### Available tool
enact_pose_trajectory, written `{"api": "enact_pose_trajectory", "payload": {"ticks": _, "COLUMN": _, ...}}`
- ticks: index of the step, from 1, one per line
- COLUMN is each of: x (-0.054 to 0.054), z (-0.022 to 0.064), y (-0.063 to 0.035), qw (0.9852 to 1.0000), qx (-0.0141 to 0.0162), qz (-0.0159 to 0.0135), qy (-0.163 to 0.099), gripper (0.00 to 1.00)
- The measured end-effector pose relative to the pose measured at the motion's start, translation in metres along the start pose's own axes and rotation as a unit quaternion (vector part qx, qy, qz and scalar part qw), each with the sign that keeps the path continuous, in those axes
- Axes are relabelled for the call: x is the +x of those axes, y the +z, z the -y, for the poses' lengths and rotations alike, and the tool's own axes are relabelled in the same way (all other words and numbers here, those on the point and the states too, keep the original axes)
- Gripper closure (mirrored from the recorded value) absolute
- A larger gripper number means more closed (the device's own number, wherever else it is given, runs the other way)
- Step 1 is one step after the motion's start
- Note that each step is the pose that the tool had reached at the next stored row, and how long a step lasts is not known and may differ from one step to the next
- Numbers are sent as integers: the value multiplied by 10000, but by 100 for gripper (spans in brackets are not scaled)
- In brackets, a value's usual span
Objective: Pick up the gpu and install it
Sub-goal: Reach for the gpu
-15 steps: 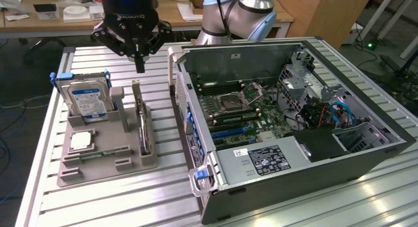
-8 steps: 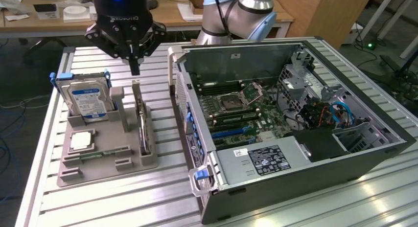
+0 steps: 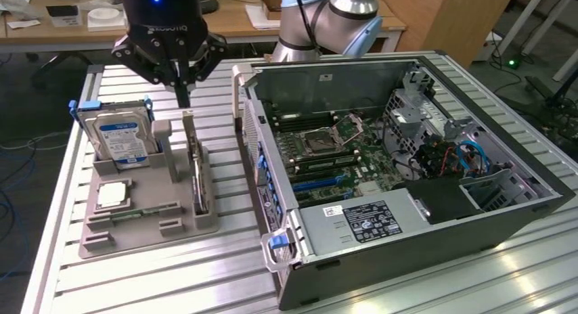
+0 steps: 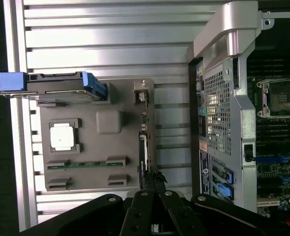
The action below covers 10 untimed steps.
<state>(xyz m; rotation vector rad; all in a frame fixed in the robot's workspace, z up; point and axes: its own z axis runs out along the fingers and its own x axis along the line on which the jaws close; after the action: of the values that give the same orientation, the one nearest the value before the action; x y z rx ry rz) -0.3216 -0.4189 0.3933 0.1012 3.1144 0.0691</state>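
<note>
The gpu [image 3: 195,166] is a thin dark card standing on edge in a slot of the grey holder [image 3: 172,222], with a metal bracket at its far end. In the wrist view the gpu [image 4: 143,135] shows edge-on along the holder's side nearest the computer case. My gripper [image 3: 183,99] hangs well above the card, toward its near end. Its thin black fingers are shut together with nothing between them, and they do not touch the card. In the wrist view, the gripper [image 4: 155,178] has its tips over the card's edge.
The holder also carries a silver hard drive [image 3: 122,135] with blue clips, a processor chip [image 3: 113,192] and a green memory stick [image 3: 135,212]. An open computer case [image 3: 505,219] lies on the exterior view's right, motherboard [image 3: 339,151] exposed. All rest on a slatted metal table [image 3: 181,280].
</note>
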Motion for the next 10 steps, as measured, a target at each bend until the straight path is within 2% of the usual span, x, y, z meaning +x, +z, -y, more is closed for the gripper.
{"api": "enact_pose_trajectory", "payload": {"ticks": 10, "x": 3, "z": 19, "y": -1, "qw": 10000, "qx": 0, "qz": 0, "qy": -1, "gripper": 89}}
